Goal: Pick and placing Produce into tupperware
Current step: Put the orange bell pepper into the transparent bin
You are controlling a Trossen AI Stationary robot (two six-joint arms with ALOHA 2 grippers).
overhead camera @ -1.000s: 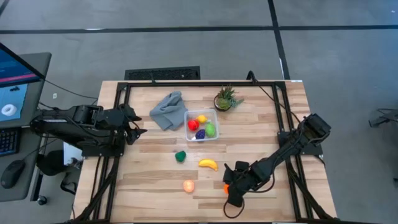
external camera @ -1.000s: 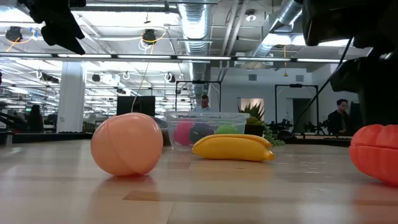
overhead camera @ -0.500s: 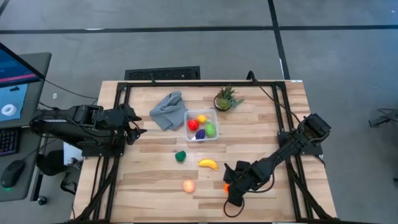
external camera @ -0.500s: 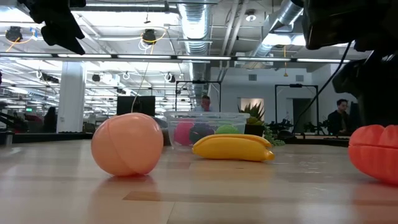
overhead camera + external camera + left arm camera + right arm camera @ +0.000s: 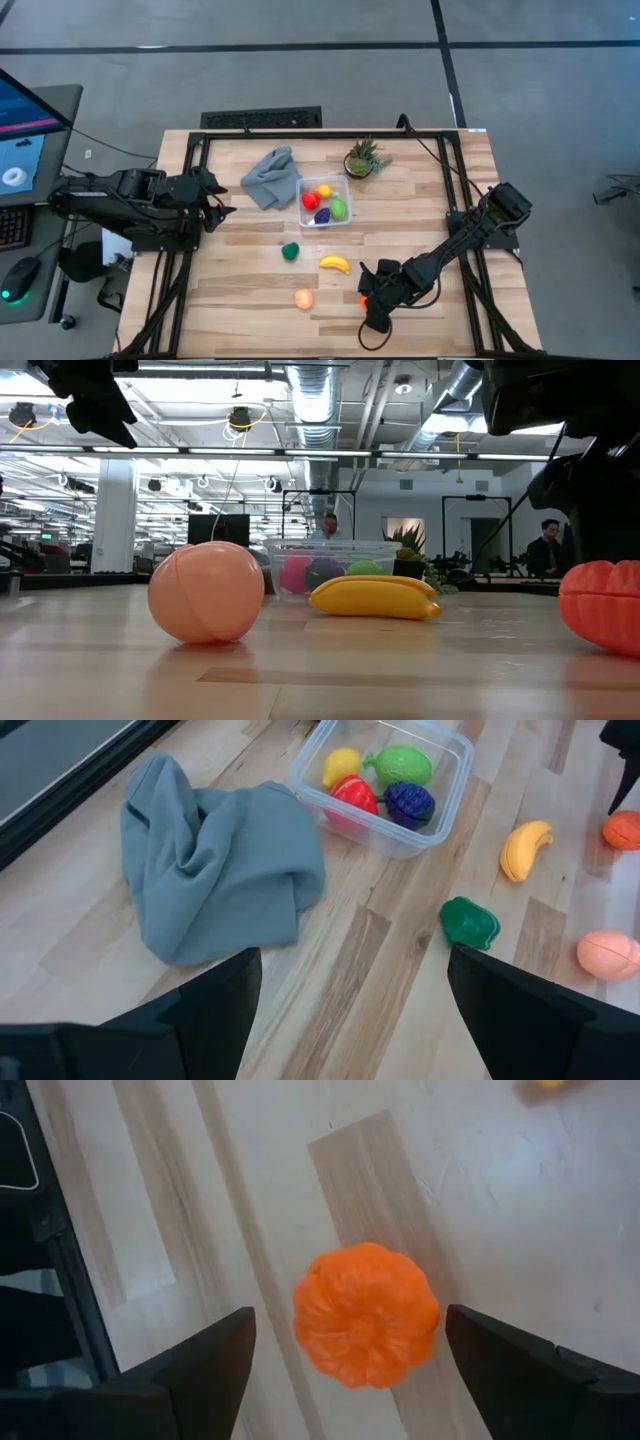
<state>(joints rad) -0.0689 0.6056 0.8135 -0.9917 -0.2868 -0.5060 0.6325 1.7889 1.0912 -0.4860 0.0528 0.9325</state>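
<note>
We see the right end effector (image 5: 345, 1355) spread wide and empty, hovering directly over the orange pumpkin (image 5: 366, 1315) on the worktop (image 5: 250, 300), well apart from the tupperware (image 5: 325, 203). It looks light, rigid and ribbed; we would pinch across its widest sides.

An orange ribbed toy vegetable (image 5: 366, 1316) lies on the pale wooden table (image 5: 180, 1200), centred between the right hand's (image 5: 348, 1350) two dark, wide-spread fingers (image 5: 190, 1370), touching neither.
</note>
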